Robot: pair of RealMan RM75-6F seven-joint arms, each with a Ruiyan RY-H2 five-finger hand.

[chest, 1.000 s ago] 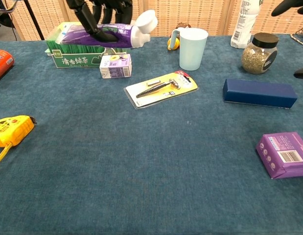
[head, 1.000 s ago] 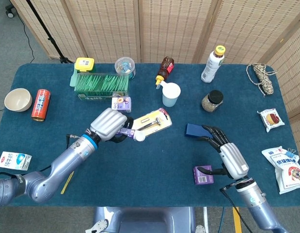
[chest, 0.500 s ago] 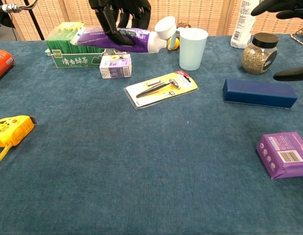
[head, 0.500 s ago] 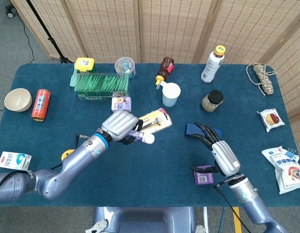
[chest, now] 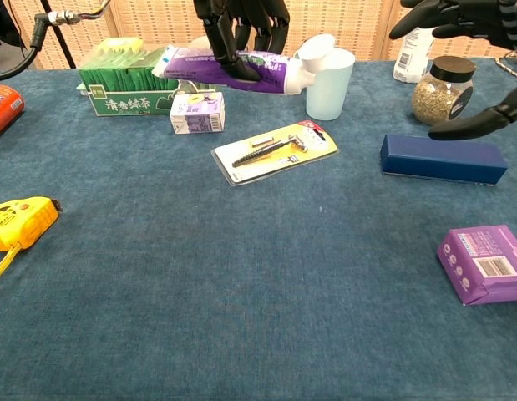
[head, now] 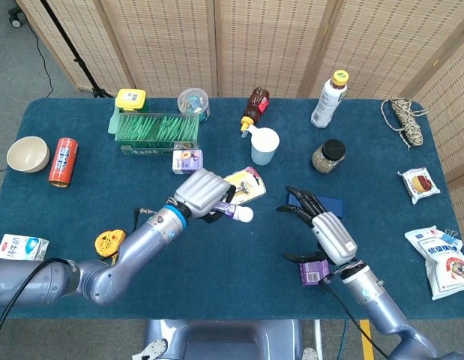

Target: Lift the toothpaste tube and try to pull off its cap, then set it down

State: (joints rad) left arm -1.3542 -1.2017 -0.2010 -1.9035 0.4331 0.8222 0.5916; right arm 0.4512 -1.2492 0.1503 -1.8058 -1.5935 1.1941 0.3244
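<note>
The left hand (head: 204,189) grasps the toothpaste tube (chest: 233,67) aloft, cap (head: 244,214) pointing toward the right hand (head: 326,232), whose fingers are spread and hold nothing. The lifting step looks done; next the right hand needs to close on the cap and pull.

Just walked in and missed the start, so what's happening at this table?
The left hand holds a purple toothpaste tube lifted above the table, its white cap pointing toward the right hand. The right hand is open, fingers spread, close to the cap but not touching it. The cap is on.
</note>
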